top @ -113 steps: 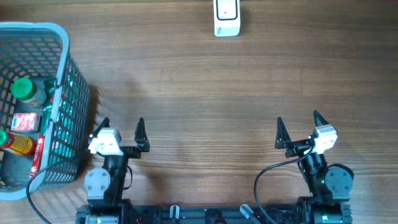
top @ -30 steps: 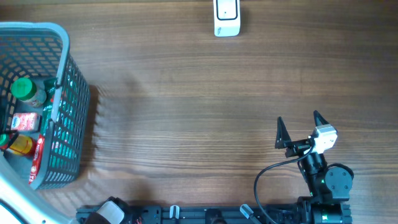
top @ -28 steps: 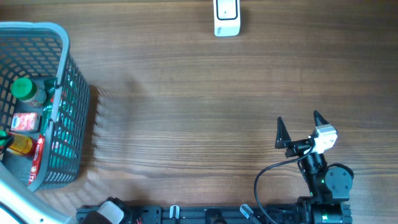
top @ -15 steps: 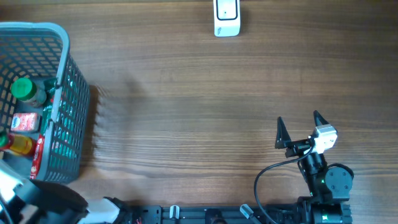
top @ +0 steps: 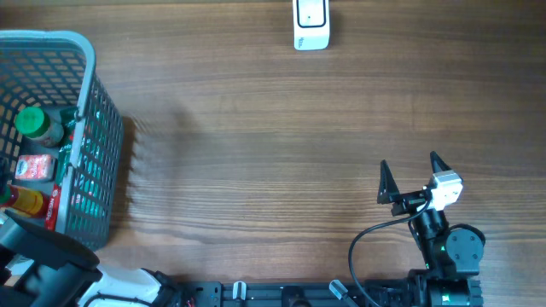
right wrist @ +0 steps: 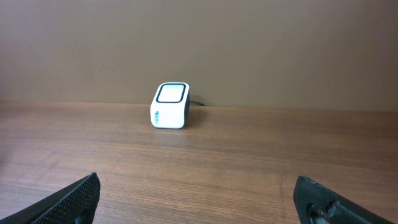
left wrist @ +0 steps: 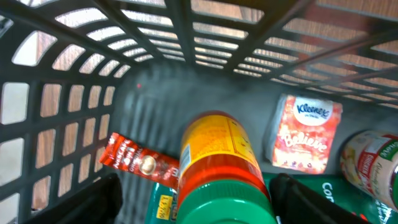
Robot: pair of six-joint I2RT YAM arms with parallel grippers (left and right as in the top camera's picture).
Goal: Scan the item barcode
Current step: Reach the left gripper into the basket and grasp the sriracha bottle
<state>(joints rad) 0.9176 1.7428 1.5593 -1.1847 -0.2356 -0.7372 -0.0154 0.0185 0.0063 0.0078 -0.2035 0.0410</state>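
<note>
In the basket [left wrist: 186, 93], left jaws astride bottle [left wrist: 219, 155]

A mock shop checkout: barcode scanner [top: 311, 24] at the far edge of the wooden table [top: 256, 145], grocery-filled shopping basket [top: 89, 60] at its left

Basket [top: 47, 36] grey; bottle [left wrist: 214, 149] yellow/grn; scanner [top: 311, 26] wht.

Yellow-labelled bottle [left wrist: 214, 149] lies in basket [top: 51, 37]; white scanner [top: 310, 24] stands apart.
</note>
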